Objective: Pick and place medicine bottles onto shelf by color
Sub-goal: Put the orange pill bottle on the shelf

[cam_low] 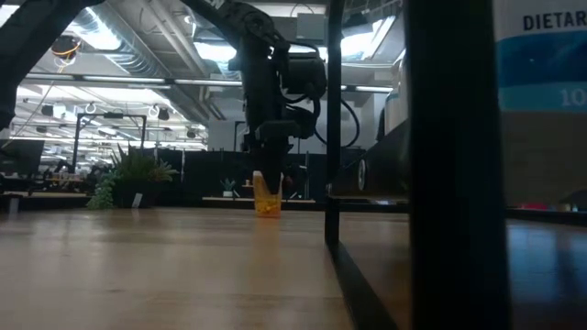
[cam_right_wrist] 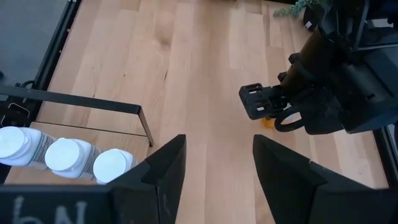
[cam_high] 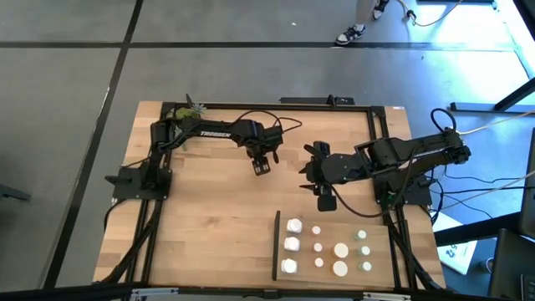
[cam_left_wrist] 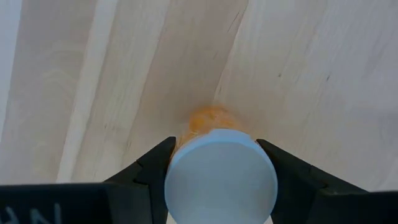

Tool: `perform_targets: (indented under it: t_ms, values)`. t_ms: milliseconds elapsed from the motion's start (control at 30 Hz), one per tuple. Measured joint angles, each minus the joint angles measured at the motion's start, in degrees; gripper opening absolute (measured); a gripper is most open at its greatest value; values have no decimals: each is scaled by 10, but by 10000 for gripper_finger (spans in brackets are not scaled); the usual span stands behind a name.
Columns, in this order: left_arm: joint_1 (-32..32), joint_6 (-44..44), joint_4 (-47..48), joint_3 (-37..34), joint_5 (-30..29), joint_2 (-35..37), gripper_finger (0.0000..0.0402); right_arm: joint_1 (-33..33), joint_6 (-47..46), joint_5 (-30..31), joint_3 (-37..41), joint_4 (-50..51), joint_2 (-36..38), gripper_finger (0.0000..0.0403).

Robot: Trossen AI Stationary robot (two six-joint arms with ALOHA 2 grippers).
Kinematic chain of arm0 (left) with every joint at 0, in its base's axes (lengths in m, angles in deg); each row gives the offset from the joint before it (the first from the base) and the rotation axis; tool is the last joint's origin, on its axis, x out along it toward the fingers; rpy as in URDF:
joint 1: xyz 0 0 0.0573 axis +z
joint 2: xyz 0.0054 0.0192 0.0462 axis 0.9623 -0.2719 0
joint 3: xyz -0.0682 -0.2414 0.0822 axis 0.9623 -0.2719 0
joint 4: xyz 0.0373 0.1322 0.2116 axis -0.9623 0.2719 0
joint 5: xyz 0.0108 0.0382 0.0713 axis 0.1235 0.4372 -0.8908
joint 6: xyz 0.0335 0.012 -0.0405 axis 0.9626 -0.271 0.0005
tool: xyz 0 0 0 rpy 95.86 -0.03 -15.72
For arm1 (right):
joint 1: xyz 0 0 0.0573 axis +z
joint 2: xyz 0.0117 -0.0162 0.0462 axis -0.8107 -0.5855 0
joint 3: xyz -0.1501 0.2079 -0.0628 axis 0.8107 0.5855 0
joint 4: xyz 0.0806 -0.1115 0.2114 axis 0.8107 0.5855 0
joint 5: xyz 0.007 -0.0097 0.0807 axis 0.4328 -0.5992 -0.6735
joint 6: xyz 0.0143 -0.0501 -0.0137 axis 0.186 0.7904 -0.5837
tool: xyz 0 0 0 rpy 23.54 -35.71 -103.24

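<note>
An orange medicine bottle with a white cap (cam_left_wrist: 221,177) stands upright on the bare table, left of centre. My left gripper (cam_high: 261,165) is over it, pointing down, shut on it; the low view shows the orange body (cam_low: 267,197) below the fingers. My right gripper (cam_high: 324,197) hangs open above the table's middle with nothing between its fingers (cam_right_wrist: 163,171). The shelf (cam_high: 380,251) lies at the near right, with a black upright strip (cam_high: 276,245) on its left edge. White bottles (cam_high: 292,244) and green-topped ones (cam_high: 364,251) stand on it in rows. My left gripper pinches the orange bottle at its top, one finger (cam_left_wrist: 155,163) on each of two opposite sides of the white cap (cam_left_wrist: 180,163). The fingers come from above, pointing down. The bottle is upright, and its orange base (cam_low: 267,213) looks to be on the table.
A small green plant (cam_high: 185,110) sits at the table's far left corner. Black frame rails (cam_high: 284,105) run along the table's edges. Three large white bottles (cam_right_wrist: 62,155) stand by the shelf's strip (cam_right_wrist: 81,99). Bare wood lies between the two grippers and the shelf.
</note>
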Motion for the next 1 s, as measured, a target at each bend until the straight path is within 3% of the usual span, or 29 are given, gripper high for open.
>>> perform_targets:
  t_ms: [267, 667, 1000]
  values:
    - [2, 1, 4, 0, -1, 0, 215, 0, 0, 0, 0, 0, 0, 188]
    - [1, 23, 21, 0, -22, 14, 344, 0, -2, 0, 0, 0, 0, 188]
    - [-10, 10, 77, 1, -61, 148, 352, 0, 0, 0, 0, -3, 0, 188]
